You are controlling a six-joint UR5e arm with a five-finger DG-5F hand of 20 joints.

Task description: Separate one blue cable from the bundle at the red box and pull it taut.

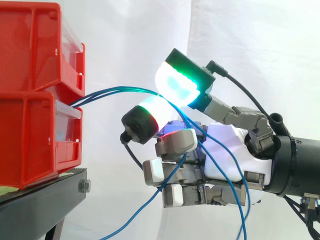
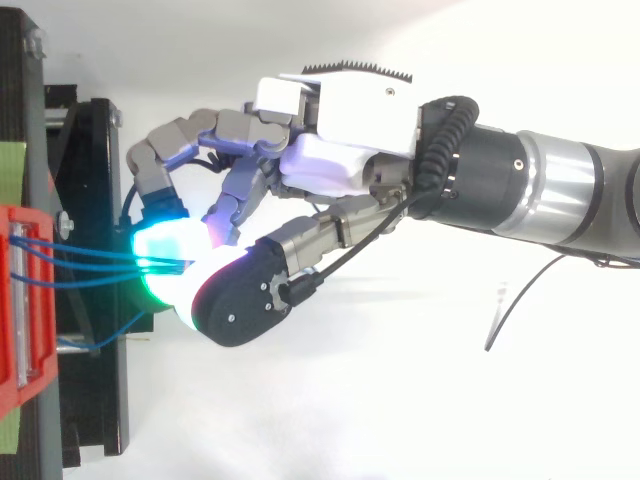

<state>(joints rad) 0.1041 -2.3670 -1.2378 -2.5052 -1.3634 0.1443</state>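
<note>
— Where do the thin blue cables begin?
— Somewhere behind the clear front of the stacked red plastic bins, which the left edge cuts off. Their loose ends drop past the bottom edge.
— How many strands are pinched?
— I cannot tell. The glowing pads of the grey-and-white robot hand cover them there, from the side and from above.

The cables are blue, bins red, stand black, curtain white.
</note>
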